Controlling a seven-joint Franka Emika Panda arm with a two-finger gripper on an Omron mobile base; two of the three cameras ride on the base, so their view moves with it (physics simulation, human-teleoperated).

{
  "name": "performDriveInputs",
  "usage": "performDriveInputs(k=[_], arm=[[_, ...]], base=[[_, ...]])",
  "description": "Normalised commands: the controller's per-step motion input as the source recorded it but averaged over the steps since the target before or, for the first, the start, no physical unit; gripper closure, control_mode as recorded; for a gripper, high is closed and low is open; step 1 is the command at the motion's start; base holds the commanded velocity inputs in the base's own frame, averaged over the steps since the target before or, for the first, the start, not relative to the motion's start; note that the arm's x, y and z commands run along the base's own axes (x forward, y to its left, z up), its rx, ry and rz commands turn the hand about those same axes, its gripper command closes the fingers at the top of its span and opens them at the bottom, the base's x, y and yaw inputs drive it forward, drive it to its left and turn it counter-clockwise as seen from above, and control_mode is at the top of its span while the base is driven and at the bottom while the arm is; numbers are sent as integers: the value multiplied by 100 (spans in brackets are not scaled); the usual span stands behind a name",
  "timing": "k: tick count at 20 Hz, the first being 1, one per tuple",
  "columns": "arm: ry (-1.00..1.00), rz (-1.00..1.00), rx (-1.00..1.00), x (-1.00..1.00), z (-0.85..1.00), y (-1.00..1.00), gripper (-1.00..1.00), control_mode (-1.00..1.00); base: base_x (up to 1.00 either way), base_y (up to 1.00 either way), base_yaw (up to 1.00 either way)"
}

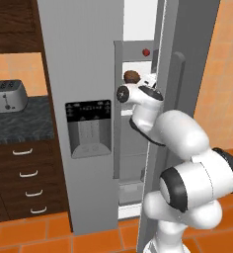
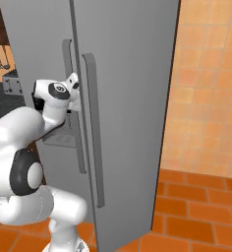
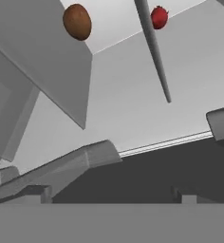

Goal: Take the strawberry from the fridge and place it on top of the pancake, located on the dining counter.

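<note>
Strawberry (image 1: 146, 52) retrieval was the job you had in hand, and nearest you the white arm rose from the base and bent forward through the gap between the two doors of the fridge (image 1: 81, 59). Its wrist sat level with a middle shelf, so the gripper (image 1: 149, 81) was already inside the cabinet. You could not see the finger tips clearly in the hand view, but the claw stood spread as wide as it goes and nothing was held or touched by it. Just beyond the wrist, in the left base view, a brown oval object (image 1: 132, 76) rested on the shelf close beside the hand; that was not your target. Farther in and higher, the berry sat on the shelf above, near the inner edge of the right door. In the hand view it showed small and red (image 3: 159, 17) at the far top, right of the brown oval (image 3: 77, 22), with a thin grey bar crossing just beside it. So the berry lay up and deeper from the claw, well apart from it. I judge your next move needed a lift and a reach forward, steering clear of the brown thing. The berry was too small to tell its long axis.
</note>
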Motion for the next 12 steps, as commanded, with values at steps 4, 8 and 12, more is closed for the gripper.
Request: performDriveInputs(k=[4, 8, 12], arm=[[-13, -2, -3, -49, 26, -60, -100, -100], [-5, -9, -4, -28, 39, -56, -100, -100], [0, -18, -4, -6, 43, -65, -100, -100]], base=[[0, 0, 0], [0, 0, 0], [0, 0, 0]])
